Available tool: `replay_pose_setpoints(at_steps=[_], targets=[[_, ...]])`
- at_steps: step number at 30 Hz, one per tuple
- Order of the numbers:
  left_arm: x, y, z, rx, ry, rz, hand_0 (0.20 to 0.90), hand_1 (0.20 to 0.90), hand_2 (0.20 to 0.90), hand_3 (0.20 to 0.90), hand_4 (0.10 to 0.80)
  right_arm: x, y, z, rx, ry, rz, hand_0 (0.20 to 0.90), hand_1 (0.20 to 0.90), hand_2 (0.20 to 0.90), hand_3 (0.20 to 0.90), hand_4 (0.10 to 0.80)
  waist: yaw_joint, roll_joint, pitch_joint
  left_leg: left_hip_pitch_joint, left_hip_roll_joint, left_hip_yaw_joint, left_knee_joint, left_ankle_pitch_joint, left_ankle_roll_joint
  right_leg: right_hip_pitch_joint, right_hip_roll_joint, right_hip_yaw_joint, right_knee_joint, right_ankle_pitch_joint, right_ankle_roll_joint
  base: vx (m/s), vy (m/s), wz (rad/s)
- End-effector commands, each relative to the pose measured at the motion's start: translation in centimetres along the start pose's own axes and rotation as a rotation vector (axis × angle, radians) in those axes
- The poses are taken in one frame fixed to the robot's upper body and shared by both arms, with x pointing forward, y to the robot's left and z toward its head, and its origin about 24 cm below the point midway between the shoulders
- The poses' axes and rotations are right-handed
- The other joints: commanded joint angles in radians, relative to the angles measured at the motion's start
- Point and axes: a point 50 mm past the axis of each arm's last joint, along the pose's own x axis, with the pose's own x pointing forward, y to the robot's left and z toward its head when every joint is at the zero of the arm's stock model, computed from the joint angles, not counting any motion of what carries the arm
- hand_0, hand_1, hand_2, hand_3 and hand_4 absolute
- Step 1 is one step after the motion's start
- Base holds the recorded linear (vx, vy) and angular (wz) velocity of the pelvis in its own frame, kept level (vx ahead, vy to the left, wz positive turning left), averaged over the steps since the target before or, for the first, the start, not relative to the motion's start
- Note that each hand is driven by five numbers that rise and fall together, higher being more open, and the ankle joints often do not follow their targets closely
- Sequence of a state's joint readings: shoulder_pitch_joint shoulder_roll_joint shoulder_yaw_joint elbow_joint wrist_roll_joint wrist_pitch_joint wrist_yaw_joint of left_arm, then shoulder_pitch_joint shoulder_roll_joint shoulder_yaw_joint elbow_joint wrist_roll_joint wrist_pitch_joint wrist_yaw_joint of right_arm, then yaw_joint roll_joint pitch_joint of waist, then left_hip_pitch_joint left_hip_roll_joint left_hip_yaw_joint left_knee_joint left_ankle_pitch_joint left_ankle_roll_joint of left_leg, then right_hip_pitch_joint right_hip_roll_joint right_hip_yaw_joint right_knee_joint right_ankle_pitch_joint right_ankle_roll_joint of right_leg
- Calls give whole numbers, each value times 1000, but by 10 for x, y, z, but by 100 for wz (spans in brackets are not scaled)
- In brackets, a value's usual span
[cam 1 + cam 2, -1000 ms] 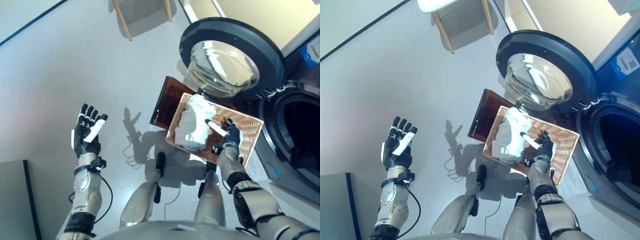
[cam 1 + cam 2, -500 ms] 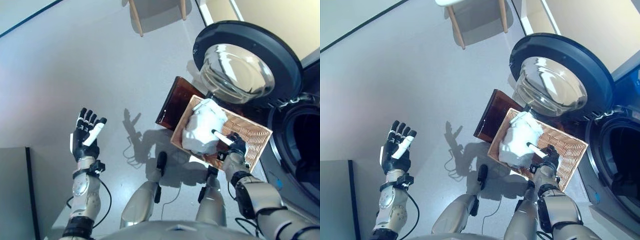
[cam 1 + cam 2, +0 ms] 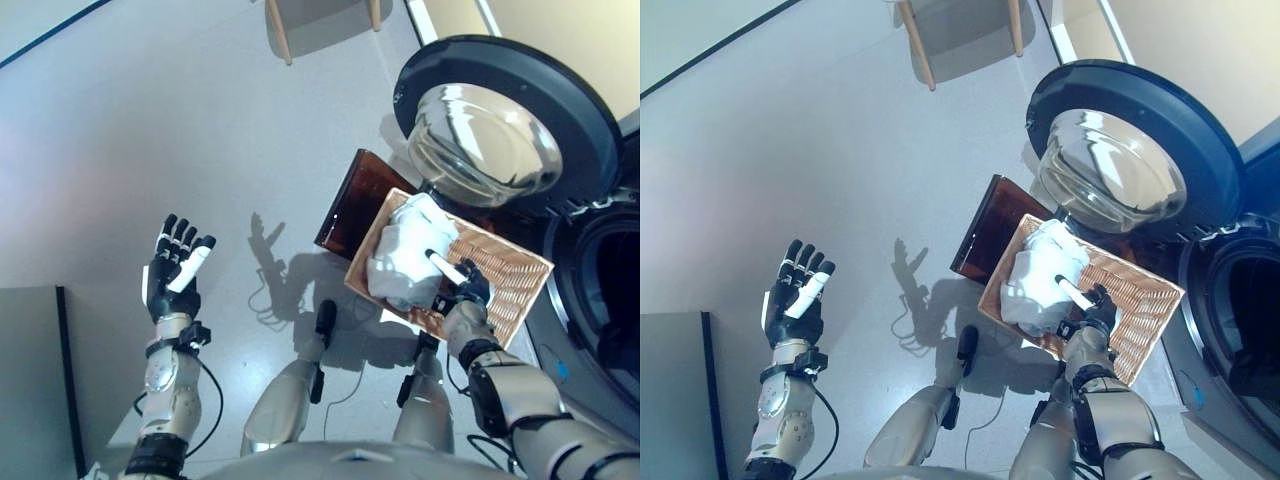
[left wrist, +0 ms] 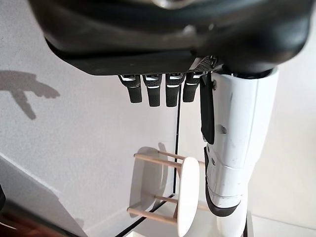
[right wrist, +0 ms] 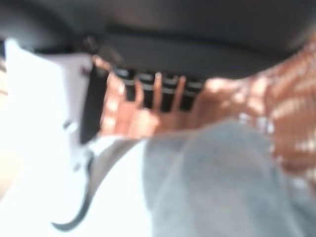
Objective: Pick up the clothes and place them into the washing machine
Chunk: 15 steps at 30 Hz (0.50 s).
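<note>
1. Wicker is the material of the basket [image 3: 505, 275] that carries the clothes [image 3: 405, 250], a white bundle heaped toward the basket's end farthest from the washing machine [image 3: 600, 300].
2. The right hand [image 3: 468, 288] is low inside the basket, just beside the bundle, with its white-covered thumb lying over the cloth. Its fingers look straight, not closed on anything, so I judge it is only reaching for a grasp.
3. The left hand [image 3: 172, 272] is raised over the bare floor [image 3: 150, 120], well apart from the basket, fingers spread and holding nothing; it seems idle, perhaps kept out for balance.
4. The basket sits near the machine, probably to make the carry short.
5. The round door [image 3: 490, 125] is swung wide open, just beyond the basket's far edge, and a brown panel [image 3: 355, 205] lies beside the basket.
6. A wooden stool [image 3: 960, 30] stands far off and blocks nothing.
</note>
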<state>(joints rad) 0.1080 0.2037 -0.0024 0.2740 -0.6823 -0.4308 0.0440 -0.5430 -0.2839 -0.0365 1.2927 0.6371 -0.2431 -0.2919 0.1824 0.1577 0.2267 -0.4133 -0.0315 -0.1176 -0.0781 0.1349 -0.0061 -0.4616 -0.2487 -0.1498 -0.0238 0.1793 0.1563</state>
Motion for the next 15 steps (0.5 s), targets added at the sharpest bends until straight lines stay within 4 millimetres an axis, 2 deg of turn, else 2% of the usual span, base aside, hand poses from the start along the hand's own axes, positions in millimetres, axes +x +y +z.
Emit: replay_pose_setpoints(at_steps=[1, 15], targets=[[11, -3, 45, 2, -220, -54, 900, 900, 900, 900, 800, -2, 32, 35, 55, -150, 120, 900, 900, 900, 900, 800, 34, 13, -21, 12, -45, 27, -9, -72, -69, 1, -27, 16, 81, -73, 0, 5, 5, -6], [8, -6, 37, -17, -183, -78, 900, 900, 900, 900, 800, -10, 56, 38, 81, -165, 275, 900, 900, 900, 900, 800, 42, 30, -27, 14, -34, 37, -9, -69, -68, -21, -21, 29, 103, -86, -7, 5, 1, -3]])
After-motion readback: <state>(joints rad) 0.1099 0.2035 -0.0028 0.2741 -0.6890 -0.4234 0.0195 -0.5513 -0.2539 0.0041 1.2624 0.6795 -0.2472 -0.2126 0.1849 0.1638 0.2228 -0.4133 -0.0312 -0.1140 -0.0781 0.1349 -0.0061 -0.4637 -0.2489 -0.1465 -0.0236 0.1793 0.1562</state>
